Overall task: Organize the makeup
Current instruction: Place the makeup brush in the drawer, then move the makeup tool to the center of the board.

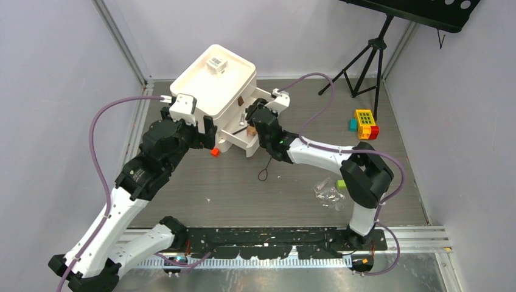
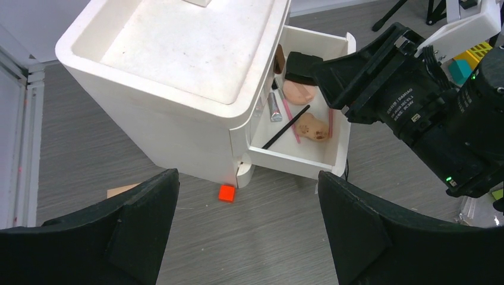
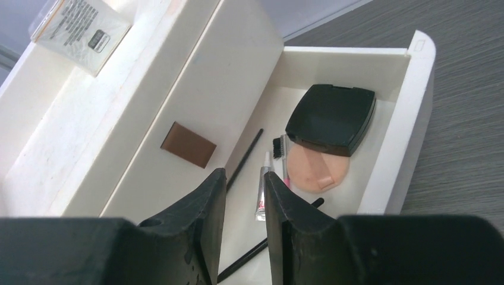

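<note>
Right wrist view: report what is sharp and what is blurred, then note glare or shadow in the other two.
Right wrist: the black compact is crisp with a soft sheen; the right claw, up close, is dark and soft-edged. Left wrist: the white organizer top is nearly washed out; the left claw shows little detail. Top external: even light, with glints on the clear wrapper.

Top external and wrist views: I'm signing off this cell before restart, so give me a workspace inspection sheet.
Surface: grey wood-grain table.
Job's things: white organizer, drawer open, holding black compact, peach sponge, small tube, thin pencil; clear barcoded box on top.
Clutter: small red cube beside the organizer; toy blocks far right; crumpled clear plastic near the right arm.
Grippers: left gripper open, empty; right gripper over the drawer, narrow gap, nothing held.
Cables: purple cables loop from both wrists; thin black cord on the table.
Surroundings: grey walls; black tripod back right.
</note>
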You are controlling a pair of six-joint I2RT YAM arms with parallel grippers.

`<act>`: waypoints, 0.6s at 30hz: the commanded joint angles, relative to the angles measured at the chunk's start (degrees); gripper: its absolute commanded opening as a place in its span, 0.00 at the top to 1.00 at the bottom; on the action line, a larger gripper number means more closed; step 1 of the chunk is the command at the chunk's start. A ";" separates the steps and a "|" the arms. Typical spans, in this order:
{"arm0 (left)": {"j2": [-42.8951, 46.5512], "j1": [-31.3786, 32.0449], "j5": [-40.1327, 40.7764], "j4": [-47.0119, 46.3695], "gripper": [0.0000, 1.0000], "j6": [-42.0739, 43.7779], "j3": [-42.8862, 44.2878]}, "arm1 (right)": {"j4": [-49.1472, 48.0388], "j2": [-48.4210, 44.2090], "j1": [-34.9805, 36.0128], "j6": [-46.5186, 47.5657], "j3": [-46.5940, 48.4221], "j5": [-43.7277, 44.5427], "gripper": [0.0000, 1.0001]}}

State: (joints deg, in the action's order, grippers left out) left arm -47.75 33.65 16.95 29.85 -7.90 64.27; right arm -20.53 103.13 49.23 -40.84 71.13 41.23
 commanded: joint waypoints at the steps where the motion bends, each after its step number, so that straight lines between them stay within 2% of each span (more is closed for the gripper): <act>1: 0.72 -0.21 0.67 -2.23 0.11 0.87 -0.06 | -2.48 -4.06 -1.59 2.22 0.12 -0.15 0.65; 4: 0.46 -0.23 0.64 -2.10 0.11 0.87 -0.01 | 1.62 -9.06 -2.62 6.33 -2.47 1.10 0.65; 8: 0.13 -0.57 0.05 -1.99 0.11 0.59 0.08 | 14.97 -15.90 -4.67 9.09 -5.21 4.69 0.65; 13: -0.26 -0.87 -0.76 -1.91 0.12 0.09 0.14 | 26.28 -25.44 -8.51 5.78 -13.78 5.45 0.65; 18: -0.58 -1.02 -0.52 -1.75 0.12 0.17 0.16 | 39.43 -31.02 -10.79 1.19 -18.92 4.15 0.64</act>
State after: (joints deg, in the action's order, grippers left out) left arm -48.25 32.97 16.84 29.85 -7.49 64.25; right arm 5.08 74.63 39.16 -36.23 55.31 45.04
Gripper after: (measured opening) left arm 0.885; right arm 0.352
